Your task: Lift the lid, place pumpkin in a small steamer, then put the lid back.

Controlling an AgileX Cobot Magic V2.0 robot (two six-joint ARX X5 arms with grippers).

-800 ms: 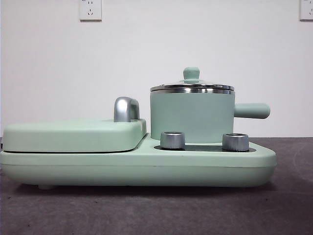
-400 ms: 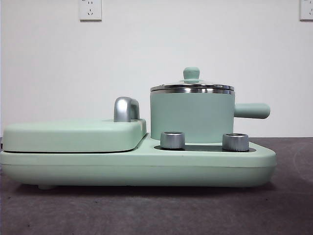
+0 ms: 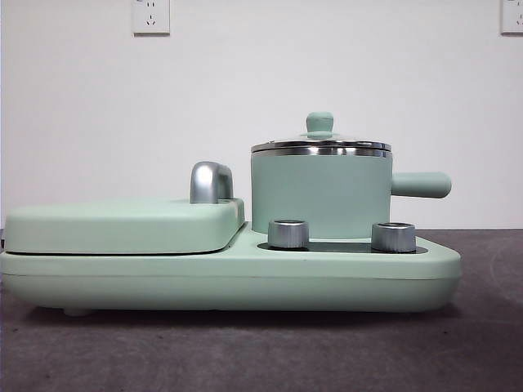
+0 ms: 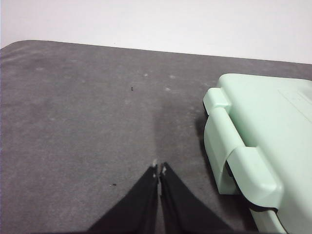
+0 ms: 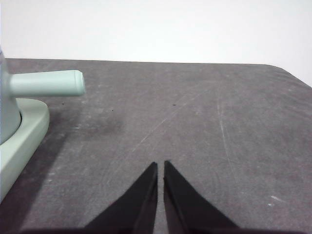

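one steamer (image 3: 319,194), one lid (image 3: 320,144), two dials (image 3: 288,233), two sockets (image 3: 151,15)

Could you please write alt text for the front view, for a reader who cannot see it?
A small steamer with its lid on sits on a mint-green cooker base, behind two steel dials. A flat cover with chrome handle lies beside it. No gripper shows.

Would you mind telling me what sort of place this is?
Probably a lab test bench, not a kitchen: a lone cooker with its steamer on a grey mat before a bare wall with sockets.
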